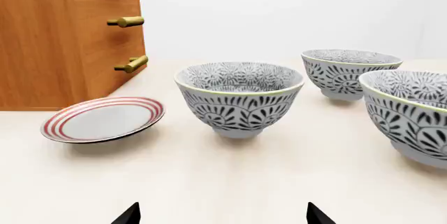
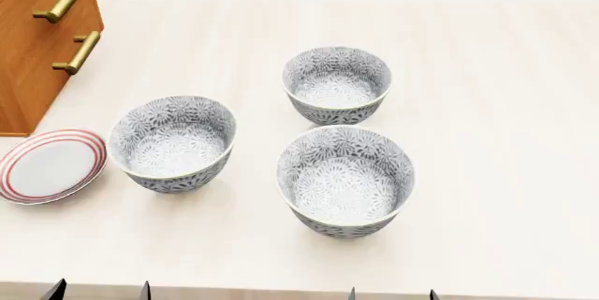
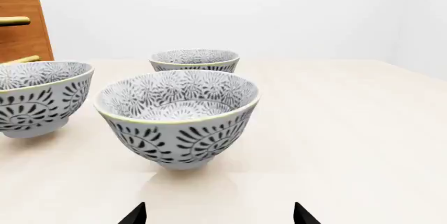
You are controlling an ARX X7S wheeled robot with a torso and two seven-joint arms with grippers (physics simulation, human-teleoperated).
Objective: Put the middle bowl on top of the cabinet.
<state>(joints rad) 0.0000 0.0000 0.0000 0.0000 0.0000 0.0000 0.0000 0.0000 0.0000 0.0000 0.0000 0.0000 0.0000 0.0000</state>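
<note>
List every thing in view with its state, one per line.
Left bowl: upright, empty.
Far bowl: upright, empty.
Near bowl: upright, empty.
Striped plate: empty, beside cabinet.
Cabinet: drawers shut.
Left gripper: open.
Right gripper: open.

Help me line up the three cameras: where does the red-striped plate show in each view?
Left wrist view: the red-striped plate is in the picture's lower left, just in front of the cabinet.
Head view: the plate is at the left edge, below the cabinet.
Right wrist view: not in it.
Shared landmark: the cabinet, at the upper left in every picture.
</note>
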